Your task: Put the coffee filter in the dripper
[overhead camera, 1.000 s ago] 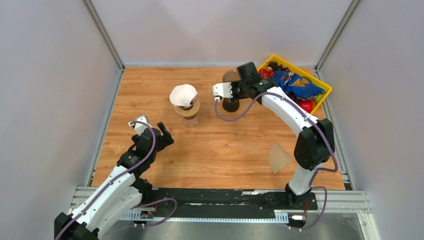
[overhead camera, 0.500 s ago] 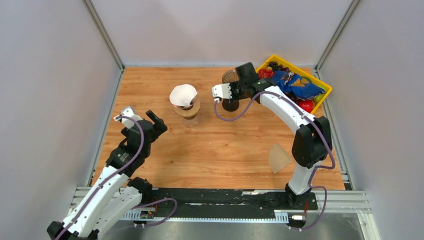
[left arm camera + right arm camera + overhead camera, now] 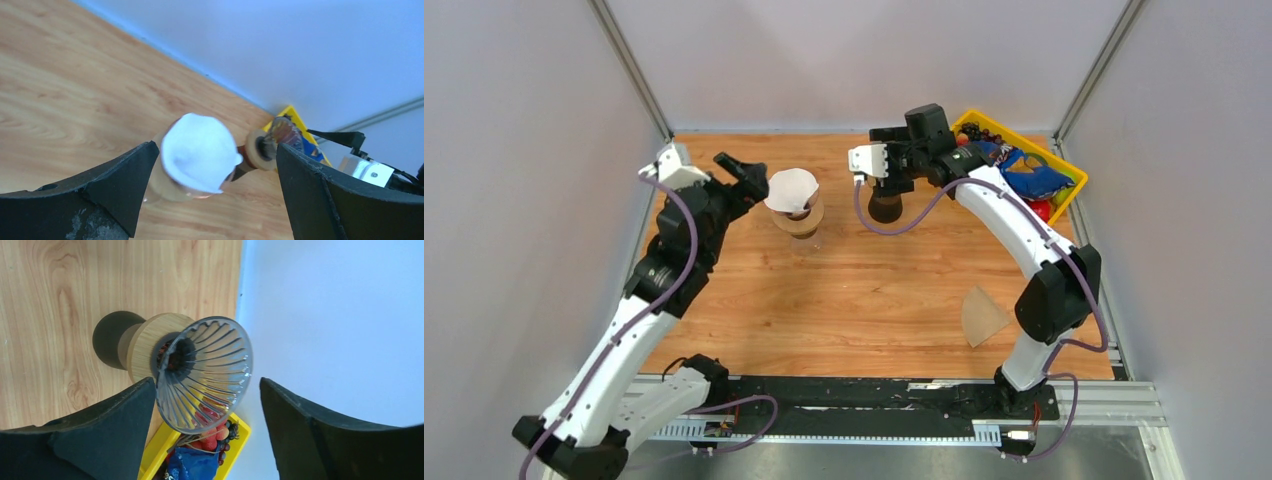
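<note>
Now our spread left gripper (image 3: 217,150) hovers at nine o'clock of the coffee filter (image 3: 790,189); we should pinch its rim lightly, aiming three o'clock for the dripper (image 3: 215,355) our spread right gripper (image 3: 206,385) brackets.

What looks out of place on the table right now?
A tan paper cone filter lies loose on the wooden table by the right arm's base, while the clear ribbed glass dripper stands empty.

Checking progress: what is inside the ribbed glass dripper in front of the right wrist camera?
No filter: the ribbed glass dripper shows bare ribs down to its dark centre hole. Past that hole nothing can be seen, because it is too dark.
</note>
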